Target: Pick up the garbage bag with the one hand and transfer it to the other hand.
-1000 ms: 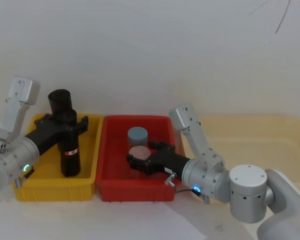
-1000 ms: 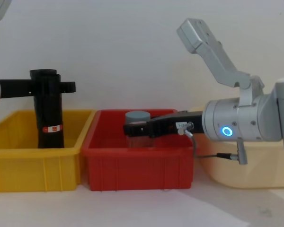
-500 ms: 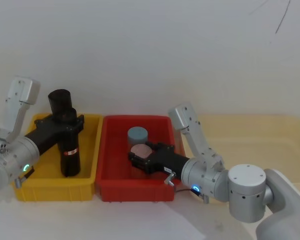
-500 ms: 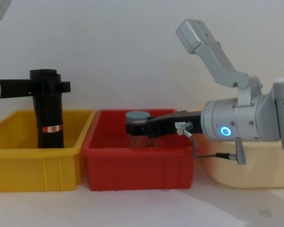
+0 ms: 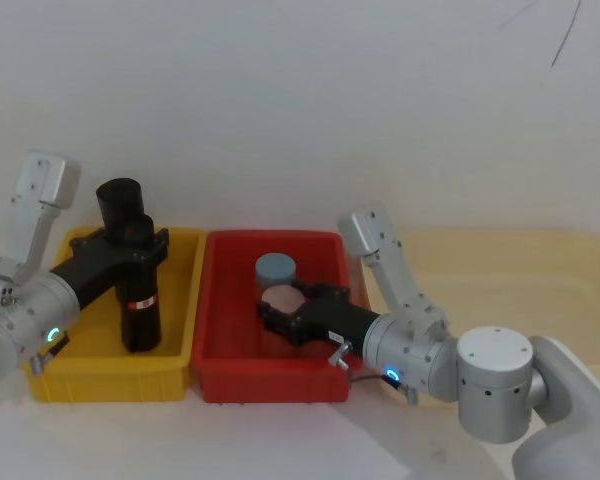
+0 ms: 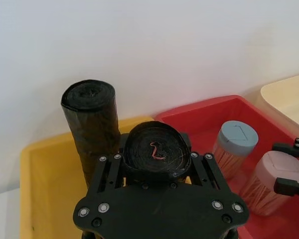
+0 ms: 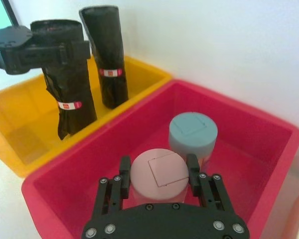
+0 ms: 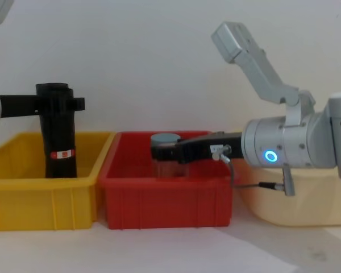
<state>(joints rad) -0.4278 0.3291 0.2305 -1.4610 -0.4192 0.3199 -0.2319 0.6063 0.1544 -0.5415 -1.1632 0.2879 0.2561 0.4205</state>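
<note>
The garbage bag [image 5: 140, 310] is a black roll with a red-and-white label band, standing upright in the yellow bin [image 5: 110, 385]. My left gripper [image 5: 140, 245], on the green-ringed arm, is shut on the roll's upper part [image 6: 152, 152], which shows from the side in the chest view [image 8: 59, 142]. A second black roll [image 6: 92, 119] stands just behind it. My right gripper [image 5: 283, 305], on the blue-ringed arm, is closed in the red bin [image 5: 270, 385]. Its fingers [image 7: 123, 174] grip a pink-lidded jar [image 7: 159, 172].
A blue-lidded jar [image 5: 275, 268] stands behind the pink one in the red bin. The two bins sit side by side near the table's back. A cream tray [image 5: 510, 280] lies to the right, partly behind my right arm. A white wall rises close behind.
My left gripper's fingers have closed in onto the garbage bag roll. My right gripper has closed onto the pink-lidded jar.
</note>
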